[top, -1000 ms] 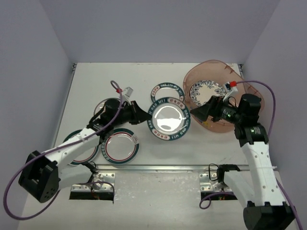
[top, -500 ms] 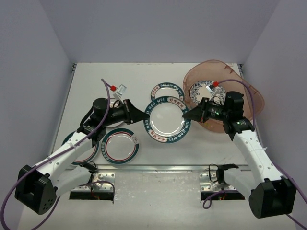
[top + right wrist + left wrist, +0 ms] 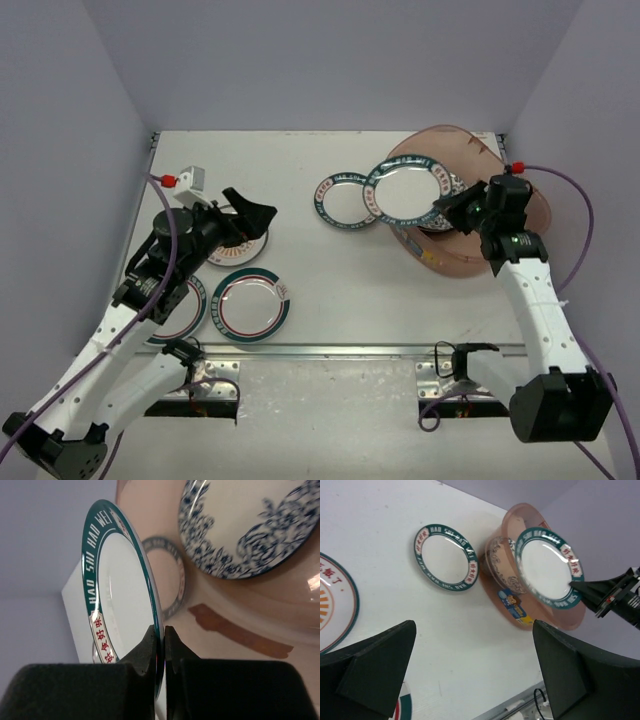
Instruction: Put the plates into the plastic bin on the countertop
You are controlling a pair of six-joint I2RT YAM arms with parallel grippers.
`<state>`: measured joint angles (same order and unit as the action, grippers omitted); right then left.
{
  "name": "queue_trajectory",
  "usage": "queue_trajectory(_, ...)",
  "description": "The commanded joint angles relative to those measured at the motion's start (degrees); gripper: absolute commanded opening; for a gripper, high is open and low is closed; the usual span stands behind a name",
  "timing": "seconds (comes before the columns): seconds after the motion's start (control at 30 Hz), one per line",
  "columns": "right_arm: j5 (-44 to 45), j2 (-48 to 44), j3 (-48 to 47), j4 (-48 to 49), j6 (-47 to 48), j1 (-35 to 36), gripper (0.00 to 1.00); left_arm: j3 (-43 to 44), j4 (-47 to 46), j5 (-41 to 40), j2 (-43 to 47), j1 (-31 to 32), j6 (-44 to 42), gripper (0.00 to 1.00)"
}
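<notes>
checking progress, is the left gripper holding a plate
No, the left gripper is open and empty above the countertop.

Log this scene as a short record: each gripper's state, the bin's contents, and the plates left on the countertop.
right gripper: shut on the edge of the teal-rimmed plate, held tilted at the rim of the plastic bin
left gripper: open, empty
bin contents: a blue floral plate
countertop: second teal-rimmed plate, red-and-teal plate, two others partly hidden by the left arm
</notes>
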<state>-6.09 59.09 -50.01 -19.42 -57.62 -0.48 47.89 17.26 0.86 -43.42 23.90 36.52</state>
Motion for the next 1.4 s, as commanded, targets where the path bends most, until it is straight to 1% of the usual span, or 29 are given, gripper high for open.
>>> queue_trajectory(0.0,19.32,6.29,-8.49,-1.67,-13.68,-4.23,0.00,0.65,6.21,-4.93,0.76,-0.35,-4.77,1.00)
queue_trajectory(0.07,24.70,8.73,-9.39,-3.48,-17.77,-4.64,0.00,-0.47,5.75,-3.35,0.97,-0.35,-5.35,1.00)
queue_trajectory(0.17,29.01,11.52,-8.98,-2.80,-23.38,-4.70,0.00,-2.58,4.52,-0.93,0.29,-0.35,-5.72,1.00)
queue_trajectory(0.23,29.90,14.63,-8.79,-2.37,-25.96,-4.70,0.00,-3.43,3.21,1.88,-0.70,-0.35,-5.67,1.00)
queue_trajectory(0.3,29.57,16.47,-8.62,-0.70,-26.49,-4.70,0.00,-4.52,2.20,3.66,-1.37,-0.35,-5.43,1.00)
queue_trajectory(0.37,29.18,18.69,-8.39,1.10,-25.96,-4.63,0.00,-5.24,0.06,7.24,-2.23,-0.35,-5.41,1.00)
queue_trajectory(0.43,29.18,20.58,-8.29,2.72,-24.90,-4.56,0.00,-5.70,-1.06,8.72,-3.08,-0.35,-5.32,1.00)
queue_trajectory(0.47,29.26,21.31,-8.59,3.06,-24.23,-4.61,0.02,-5.73,-1.33,9.04,-3.41,-0.35,-5.33,1.00)
queue_trajectory(0.53,29.10,23.18,-9.92,3.07,-22.42,-4.55,0.10,-5.83,-2.18,9.84,-4.26,-0.35,-5.39,1.00)
queue_trajectory(0.57,28.96,24.24,-10.75,2.83,-21.54,-4.53,0.16,-5.89,-2.65,10.27,-4.72,-0.35,-5.40,1.00)
queue_trajectory(0.6,28.28,26.38,-12.96,0.49,-20.90,-4.53,0.41,-5.97,-3.41,10.96,-5.49,-0.35,-5.24,1.00)
queue_trajectory(0.63,27.64,28.61,-14.22,-3.13,-20.57,-4.53,0.55,-5.97,-4.18,11.78,-6.25,-0.35,-4.94,1.00)
queue_trajectory(0.67,26.86,30.42,-15.79,-5.97,-19.88,-4.53,0.66,-6.02,-4.86,12.54,-6.93,-0.35,-4.65,1.00)
queue_trajectory(0.7,25.76,32.11,-17.87,-8.57,-19.22,-4.53,0.73,-5.83,-5.35,13.36,-8.12,-0.35,-4.40,1.00)
queue_trajectory(0.77,23.42,35.46,-21.81,-13.94,-18.47,-4.53,0.82,-4.99,-6.00,14.96,-11.14,-0.35,-3.94,1.00)
queue_trajectory(0.83,22.19,37.30,-23.18,-18.36,-18.29,-4.59,0.87,-3.27,-6.15,14.96,-13.26,-0.35,-3.43,1.00)
queue_trajectory(0.93,20.94,39.27,-25.10,-22.64,-16.73,-4.17,0.99,-1.44,-7.55,14.07,-17.15,-0.35,-2.04,1.00)
queue_trajectory(1.03,18.33,40.91,-28.47,-26.40,-14.84,-4.09,0.99,0.59,-9.42,13.74,-24.71,-0.35,0.00,1.00)
queue_trajectory(1.1,18.65,40.49,-30.65,-31.51,-14.10,-4.00,0.99,2.89,-10.49,13.74,-28.82,-0.26,0.74,1.00)
queue_trajectory(1.13,19.13,39.45,-30.83,-31.40,-13.78,-3.92,0.99,4.03,-11.37,14.29,-32.35,-0.18,1.30,1.00)
queue_trajectory(1.2,19.76,33.21,-29.11,-28.48,-11.11,-2.90,0.99,5.96,-13.07,14.77,-36.34,-0.17,1.61,1.00)
queue_trajectory(1.23,20.35,30.66,-27.59,-27.37,-10.47,-2.39,0.99,7.01,-13.60,14.94,-40.17,-0.17,1.46,1.00)
queue_trajectory(1.27,21.04,28.21,-26.93,-25.29,-9.70,-1.98,0.99,9.30,-13.65,15.03,-42.15,-0.17,1.30,1.00)
queue_trajectory(1.3,21.82,23.41,-26.39,-23.63,-7.06,-1.14,0.99,10.94,-13.52,14.71,-44.18,-0.17,1.13,1.00)
queue_trajectory(1.37,18.78,15.60,-24.24,-18.17,0.16,-0.38,0.99,14.75,-13.03,13.84,-49.46,-0.27,0.87,1.00)
